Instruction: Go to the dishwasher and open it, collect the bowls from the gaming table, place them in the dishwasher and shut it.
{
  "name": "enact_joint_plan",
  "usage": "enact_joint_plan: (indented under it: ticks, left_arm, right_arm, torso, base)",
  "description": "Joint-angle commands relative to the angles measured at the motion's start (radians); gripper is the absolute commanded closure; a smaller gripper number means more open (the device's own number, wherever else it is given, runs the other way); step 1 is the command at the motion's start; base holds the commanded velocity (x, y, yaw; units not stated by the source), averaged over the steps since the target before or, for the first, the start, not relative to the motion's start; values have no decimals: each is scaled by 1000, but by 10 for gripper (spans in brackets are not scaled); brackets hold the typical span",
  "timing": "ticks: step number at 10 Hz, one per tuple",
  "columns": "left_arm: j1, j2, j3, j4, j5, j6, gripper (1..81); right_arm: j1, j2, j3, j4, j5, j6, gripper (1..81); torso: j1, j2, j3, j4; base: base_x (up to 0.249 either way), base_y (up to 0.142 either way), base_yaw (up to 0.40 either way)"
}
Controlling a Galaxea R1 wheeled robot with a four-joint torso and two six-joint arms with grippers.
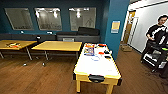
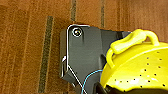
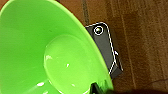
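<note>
At the left wrist sits the yellow bowl, perforated and handled; at the right wrist, the green bowl, both over wood floor. Grip unclear either side. Ahead stands the gaming table; no writing legible.

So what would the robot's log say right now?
left wrist: yellow perforated bowl | right wrist: green bowl | ahead: gaming table | floor: wood

The green bowl and the yellow perforated bowl run past the picture edges; items on the gaming table are too blurred to identify.
</note>
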Motion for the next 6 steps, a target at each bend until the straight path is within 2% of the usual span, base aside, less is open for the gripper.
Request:
enact_joint_plan:
  ticks: [1, 6]
  left_arm:
    - [-41, -35, 2, 16, 28, 4, 811]
    - [-34, -27, -3, 3, 29, 2, 811]
  right_arm:
    - [46, -49, 7, -20, -54, -4, 811]
    - [49, -48, 7, -20, -56, -4, 811]
  torso:
    - [2, 0, 0, 0]
    - [2, -1, 0, 0]
  base:
    - [0, 0, 0]
    - [0, 0, 0]
